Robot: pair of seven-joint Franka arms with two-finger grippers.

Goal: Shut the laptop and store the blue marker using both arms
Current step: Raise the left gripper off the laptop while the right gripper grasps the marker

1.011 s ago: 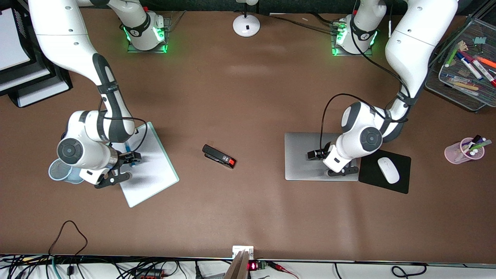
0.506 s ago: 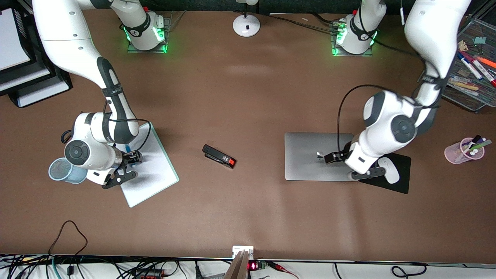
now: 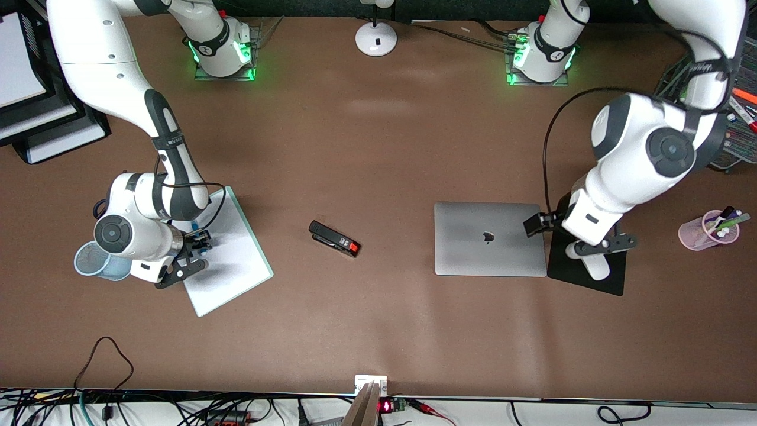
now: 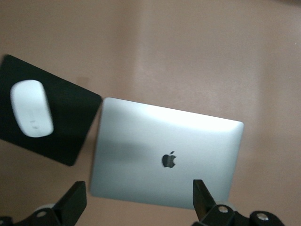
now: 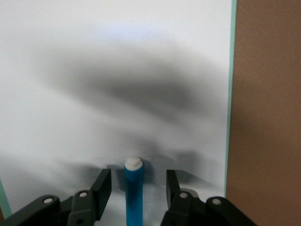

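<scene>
The silver-grey laptop point(image 3: 489, 238) lies closed and flat, apple logo up; it also shows in the left wrist view point(image 4: 164, 153). My left gripper point(image 3: 594, 253) hangs open and empty in the air over the black mouse pad point(image 3: 612, 278), beside the laptop; its fingers point(image 4: 70, 205) stand wide apart. The blue marker point(image 5: 133, 190), whitish end showing, lies on the white board point(image 3: 230, 260). My right gripper point(image 3: 190, 253) is low over it, open, one finger point(image 5: 102, 187) on each side of the marker, neither touching. In the front view the marker is mostly hidden under that gripper.
A black stapler point(image 3: 334, 238) lies mid-table. A blue mesh cup point(image 3: 94, 260) stands beside the right arm's wrist. A white mouse point(image 4: 31, 114) sits on the pad. A pink cup of pens point(image 3: 708, 231) and a mesh tray point(image 3: 733, 151) are at the left arm's end.
My left arm has lifted off the laptop lid and swung out over the mouse pad, uncovering the closed lid. My right gripper has shifted slightly over the marker.
</scene>
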